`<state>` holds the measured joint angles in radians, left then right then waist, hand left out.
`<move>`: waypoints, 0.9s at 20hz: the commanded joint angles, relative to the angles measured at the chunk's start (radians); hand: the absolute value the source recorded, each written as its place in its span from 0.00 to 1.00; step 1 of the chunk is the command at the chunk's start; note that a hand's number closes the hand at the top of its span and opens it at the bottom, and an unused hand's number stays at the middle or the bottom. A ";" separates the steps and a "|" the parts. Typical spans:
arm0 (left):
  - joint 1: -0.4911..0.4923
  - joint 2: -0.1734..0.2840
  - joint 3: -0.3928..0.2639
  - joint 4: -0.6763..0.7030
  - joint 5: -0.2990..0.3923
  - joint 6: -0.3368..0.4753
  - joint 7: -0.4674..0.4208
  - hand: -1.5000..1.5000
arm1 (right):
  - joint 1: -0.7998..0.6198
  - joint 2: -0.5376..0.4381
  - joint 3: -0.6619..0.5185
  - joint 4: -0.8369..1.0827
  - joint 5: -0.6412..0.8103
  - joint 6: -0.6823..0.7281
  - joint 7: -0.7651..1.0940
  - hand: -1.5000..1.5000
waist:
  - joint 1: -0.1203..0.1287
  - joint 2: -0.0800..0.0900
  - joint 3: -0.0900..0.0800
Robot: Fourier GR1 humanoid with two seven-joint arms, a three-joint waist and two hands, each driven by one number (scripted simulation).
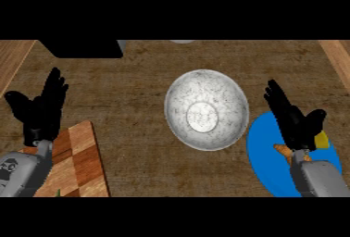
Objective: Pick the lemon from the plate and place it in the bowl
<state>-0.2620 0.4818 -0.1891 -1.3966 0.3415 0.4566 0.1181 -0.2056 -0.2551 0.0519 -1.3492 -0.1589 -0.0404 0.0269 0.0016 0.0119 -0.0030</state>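
A grey speckled bowl stands in the middle of the counter. To its right lies a blue plate. My right hand hovers over the plate with straight fingers, open and holding nothing. Just right of its wrist a yellow lemon peeks out on the plate, mostly hidden by the hand. An orange item lies on the plate beside my wrist. My left hand rests open at the left, fingers up.
A wooden cutting board lies at the lower left under my left forearm. A black object sits at the back left. Lighter wood strips border the counter on both sides.
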 commanded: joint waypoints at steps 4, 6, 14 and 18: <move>0.015 -0.050 -0.055 -0.036 -0.022 -0.055 -0.075 0.50 | 0.083 -0.183 0.070 -0.037 -0.125 0.492 -0.130 1.00 | -0.022 -0.014 0.004; 0.012 -0.067 -0.106 -0.094 -0.044 -0.069 -0.098 0.50 | 0.083 -0.251 0.112 -0.046 -0.139 0.657 -0.181 1.00 | -0.011 -0.019 0.007; 0.090 -0.107 -0.158 -0.138 -0.043 -0.104 -0.120 0.50 | 0.200 -0.267 -0.261 0.160 -0.281 0.644 -0.660 0.00 | -0.009 -0.012 0.007; 0.056 -0.168 -0.188 -0.104 -0.098 -0.069 -0.114 0.50 | 0.168 -0.362 -0.351 0.255 -0.251 0.719 -0.781 0.00 | -0.007 -0.011 0.005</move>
<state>-0.1944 0.3603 -0.3428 -1.5046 0.2851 0.3662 0.0070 -0.0398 -0.5531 -0.2136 -1.1781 -0.3933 0.5562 -0.5954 -0.0105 0.0003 0.0027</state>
